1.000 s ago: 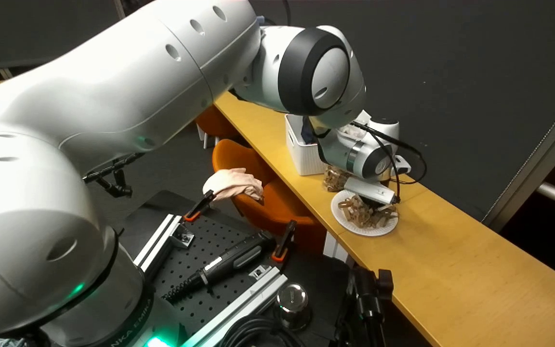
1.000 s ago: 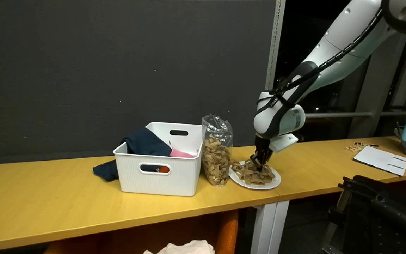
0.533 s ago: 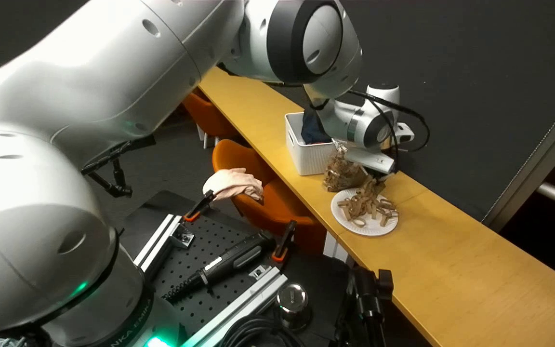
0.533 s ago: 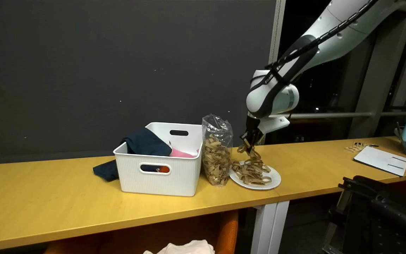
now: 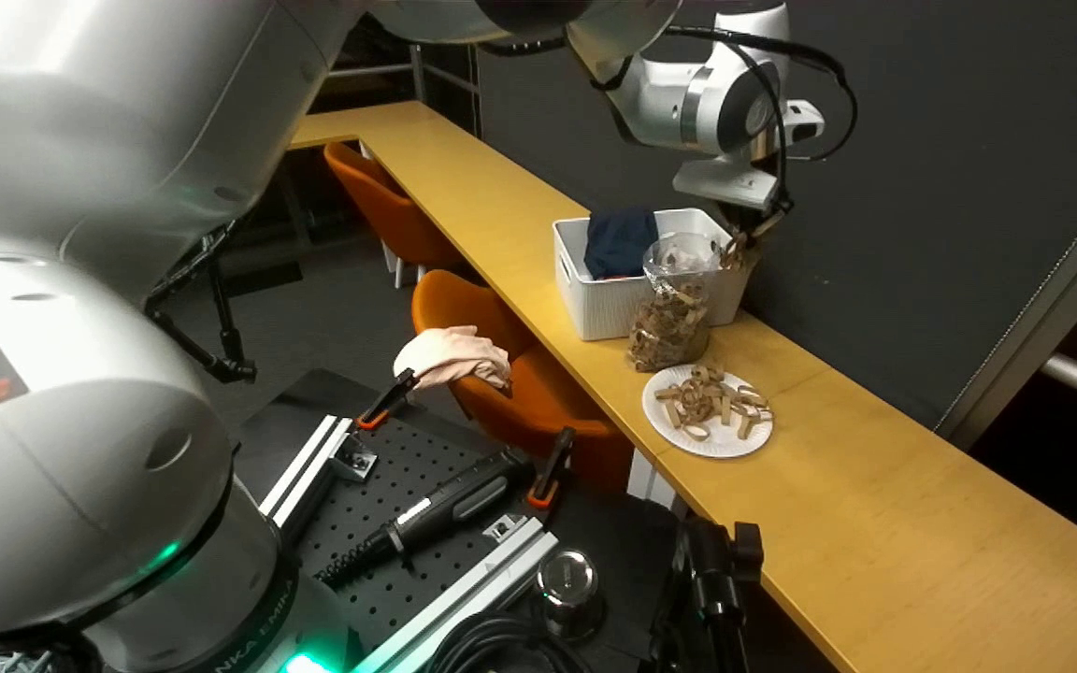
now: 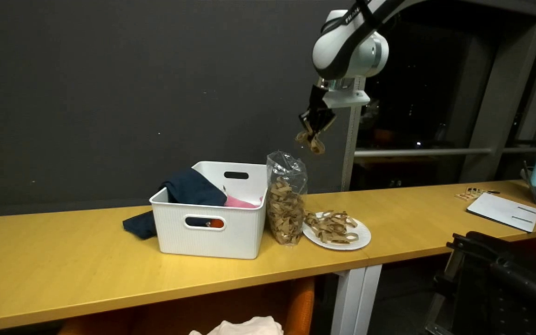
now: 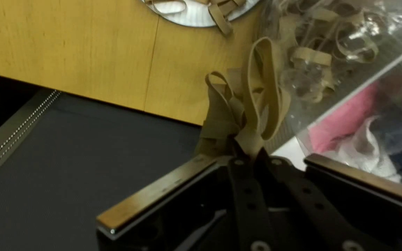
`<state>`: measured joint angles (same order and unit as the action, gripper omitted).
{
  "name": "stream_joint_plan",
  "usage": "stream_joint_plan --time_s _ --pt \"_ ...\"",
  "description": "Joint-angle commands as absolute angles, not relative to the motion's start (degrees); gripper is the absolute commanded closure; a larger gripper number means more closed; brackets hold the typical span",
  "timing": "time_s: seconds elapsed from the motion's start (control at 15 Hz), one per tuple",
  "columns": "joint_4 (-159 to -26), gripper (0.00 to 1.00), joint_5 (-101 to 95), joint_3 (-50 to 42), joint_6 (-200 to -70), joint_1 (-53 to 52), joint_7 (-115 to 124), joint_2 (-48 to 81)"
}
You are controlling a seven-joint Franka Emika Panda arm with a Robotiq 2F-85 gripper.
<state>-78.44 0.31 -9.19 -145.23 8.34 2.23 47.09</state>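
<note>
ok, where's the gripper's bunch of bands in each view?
In an exterior view: bunch of bands, right of centre, upper half.
In an exterior view: bunch, just right of centre, upper half.
Wrist view: bunch, just above and right of centre.
Shared landmark: plate, below the bunch in both exterior views, above it in the wrist view.

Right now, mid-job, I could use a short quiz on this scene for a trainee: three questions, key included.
1. What is pinched in the gripper?
2. True or false: the clear bag stands between the white bin and the white plate.
3. Fill in the color: the cloth poking above the white bin's rim is dark ____.

Key:
1. A few looped tan bands.
2. True.
3. Blue.
</note>
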Motion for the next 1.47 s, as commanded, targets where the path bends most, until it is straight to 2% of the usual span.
stream_joint_plan --time_s 0.0,0.53,1.4 --pt "-80.5 0.98 -0.3 -7.7 -145.3 7.0 2.4 42.8" --pt "-84.6 0.98 2.6 -1.1 -147.8 6.6 0.7 41.7" --pt "-85.4 0.98 2.5 -1.8 -154.3 9.7 -0.9 47.0"
